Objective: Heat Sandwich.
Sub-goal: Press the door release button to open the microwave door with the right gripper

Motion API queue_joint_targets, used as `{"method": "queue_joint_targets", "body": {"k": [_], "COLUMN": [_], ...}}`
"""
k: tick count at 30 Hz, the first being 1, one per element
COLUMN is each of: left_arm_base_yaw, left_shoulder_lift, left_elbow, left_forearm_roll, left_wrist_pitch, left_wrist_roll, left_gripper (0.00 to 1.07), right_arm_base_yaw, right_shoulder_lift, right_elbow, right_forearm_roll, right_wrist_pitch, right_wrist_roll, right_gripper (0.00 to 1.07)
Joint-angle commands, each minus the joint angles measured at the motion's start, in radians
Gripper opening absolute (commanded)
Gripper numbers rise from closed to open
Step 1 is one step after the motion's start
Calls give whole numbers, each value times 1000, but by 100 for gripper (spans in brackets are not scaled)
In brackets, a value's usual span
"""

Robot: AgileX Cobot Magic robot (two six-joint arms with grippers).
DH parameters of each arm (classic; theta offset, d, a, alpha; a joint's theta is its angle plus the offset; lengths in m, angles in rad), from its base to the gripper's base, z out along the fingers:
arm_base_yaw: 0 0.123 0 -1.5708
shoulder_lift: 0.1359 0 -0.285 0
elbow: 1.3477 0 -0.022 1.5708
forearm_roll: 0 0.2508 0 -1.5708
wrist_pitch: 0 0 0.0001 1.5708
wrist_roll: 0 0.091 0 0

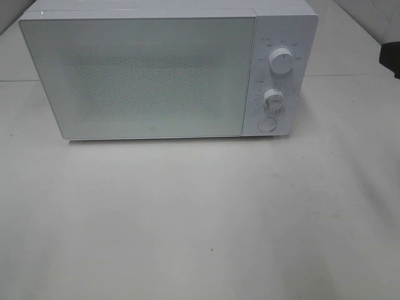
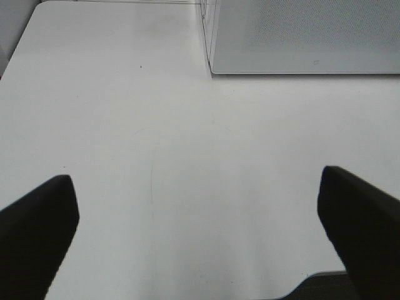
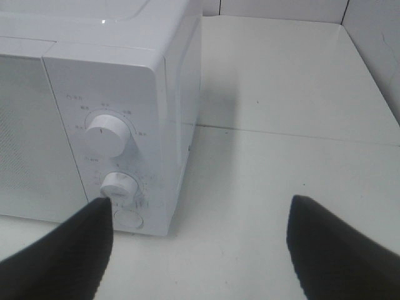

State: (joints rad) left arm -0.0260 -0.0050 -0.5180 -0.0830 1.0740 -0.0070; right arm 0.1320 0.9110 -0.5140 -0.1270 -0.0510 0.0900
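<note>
Both pincers gape wide and empty: the left pincer point(image 2: 197, 187) over the bench point(image 2: 187, 125), the right pincer point(image 3: 201, 209) beside the lower dial point(image 3: 119, 185) of the microwave point(image 1: 137, 75). The sandwich shows in no view, and the door point(image 1: 137, 37) is shut. A stray finger point(image 3: 62, 250) could nudge that dial or push the microwave sliding.

Dial lettering point(image 1: 269, 45) illegibly small

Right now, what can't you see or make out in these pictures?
- Sandwich: in no view; the closed, frosted microwave door hides whatever is inside.
- Dial markings: too small and blurred in the high view.
- Dark object: cut off by the high view's right edge.
- Left pincer, right pincer: only fingertips show; wrist views' edges cut the rest.
</note>
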Motion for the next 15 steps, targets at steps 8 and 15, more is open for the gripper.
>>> {"method": "queue_joint_targets", "body": {"k": [8, 15], "left_arm_base_yaw": [4, 4], "left_shoulder_lift": [-15, -15], "left_elbow": [1, 1], "left_forearm_roll": [-8, -8], "left_wrist_pitch": [-4, -4], "left_wrist_roll": [-3, -3], "left_gripper": [99, 99], "right_arm_base_yaw": [-1, -1], "right_shoulder_lift": [145, 248], "right_elbow": [119, 214], "right_forearm_roll": [49, 185], "right_wrist_pitch": [-382, -619], "right_wrist_roll": [-36, -154], "right_gripper": [75, 75]}}
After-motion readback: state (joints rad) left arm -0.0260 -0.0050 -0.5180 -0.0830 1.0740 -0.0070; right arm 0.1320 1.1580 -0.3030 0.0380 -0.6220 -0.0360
